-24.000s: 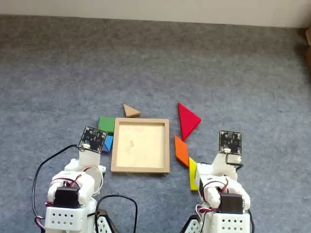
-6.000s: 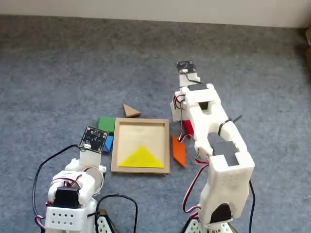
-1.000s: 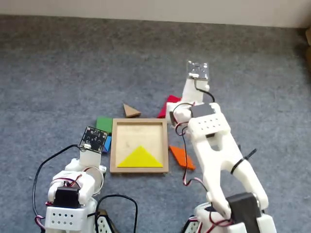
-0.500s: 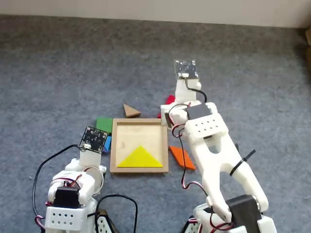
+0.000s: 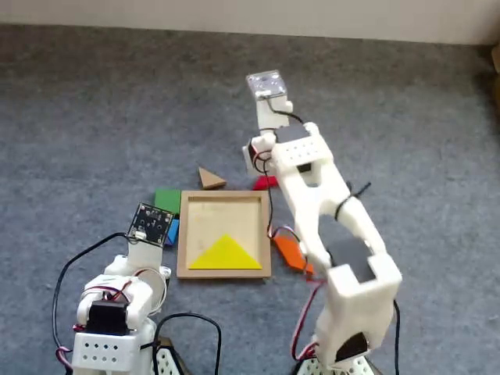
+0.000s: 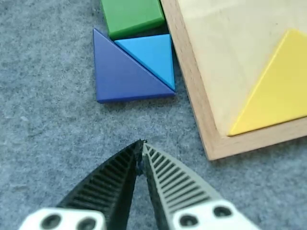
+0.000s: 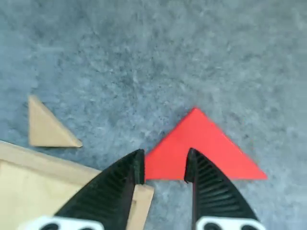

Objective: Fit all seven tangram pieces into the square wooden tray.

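Right hand straddles the red triangle, mostly hidden under its arm overhead.

Soft, even, moderately bright light; faint diffuse shadow along tray rim.

Smooth matt wooden tray on rough grey carpet; fingers of ribbed black plastic.

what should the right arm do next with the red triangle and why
Probably lower the right gripper and close on the red triangle piece, then carry it over the square wooden tray. Its fingers stand apart above the triangle's long edge; the piece lies on the grey carpet just off the tray's corner, and the tray holds only a yellow triangle piece, leaving room.
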